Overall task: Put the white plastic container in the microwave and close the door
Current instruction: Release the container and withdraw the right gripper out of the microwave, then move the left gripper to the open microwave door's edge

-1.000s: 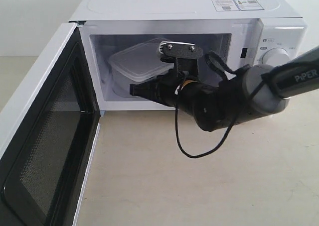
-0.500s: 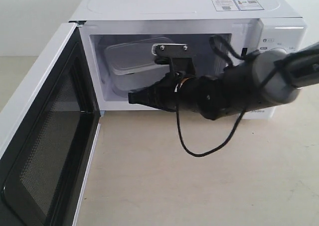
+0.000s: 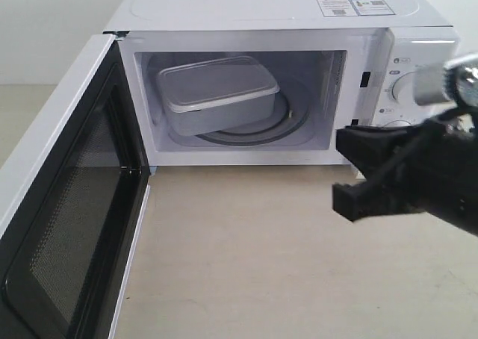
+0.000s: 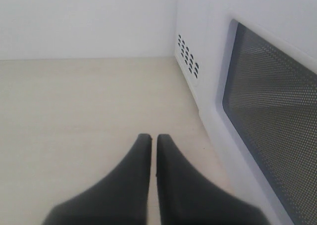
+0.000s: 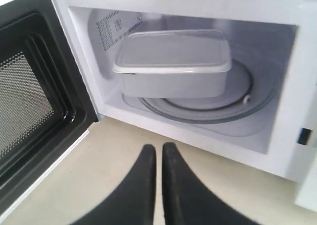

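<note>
A pale beige bench (image 3: pixel 261 264) with a matte surface filled the lower half of the frame; a plain white wall (image 3: pixel 45 25) stood behind it at upper left.

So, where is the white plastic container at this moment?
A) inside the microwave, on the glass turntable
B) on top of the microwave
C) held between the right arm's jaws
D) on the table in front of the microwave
A: the white plastic container sits inside the cavity of the microwave, on the glass turntable, and the door stands open.
</note>
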Controlling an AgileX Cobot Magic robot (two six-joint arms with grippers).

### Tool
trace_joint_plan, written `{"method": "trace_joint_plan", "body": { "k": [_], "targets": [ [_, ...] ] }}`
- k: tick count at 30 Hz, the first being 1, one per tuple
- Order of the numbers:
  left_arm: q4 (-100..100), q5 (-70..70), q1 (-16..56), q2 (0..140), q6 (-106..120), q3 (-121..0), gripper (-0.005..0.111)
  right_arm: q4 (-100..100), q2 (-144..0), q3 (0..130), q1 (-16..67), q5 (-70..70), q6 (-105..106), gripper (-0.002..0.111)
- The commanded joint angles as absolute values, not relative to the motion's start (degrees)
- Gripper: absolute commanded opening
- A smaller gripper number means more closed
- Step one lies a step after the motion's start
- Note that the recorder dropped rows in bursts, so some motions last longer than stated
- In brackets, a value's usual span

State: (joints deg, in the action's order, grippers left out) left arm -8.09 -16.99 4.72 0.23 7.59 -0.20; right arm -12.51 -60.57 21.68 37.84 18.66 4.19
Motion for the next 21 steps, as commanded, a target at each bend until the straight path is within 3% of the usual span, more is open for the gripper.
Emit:
{"method": "trace_joint_plan", "body": {
  "k": [1, 12, 21],
  "targets": [
    [-8.4, -17.0, 4.6, 0.0, 7.8, 0.0, 0.004, -13.0, -49.7, 12.1, 37.8, 22.7, 10.2, 0.0],
    [-7.9, -14.5, 4.6, 0.0, 21.9, 0.0, 0.004, -16.2, -37.1, 4.5, 37.8, 19.1, 15.6, 0.0],
    [-10.0, 1.0, 4.6, 0.0, 21.9, 0.0, 0.004, -16.2, -37.2, 4.5, 37.8, 18.2, 15.6, 0.0]
  ]
}}
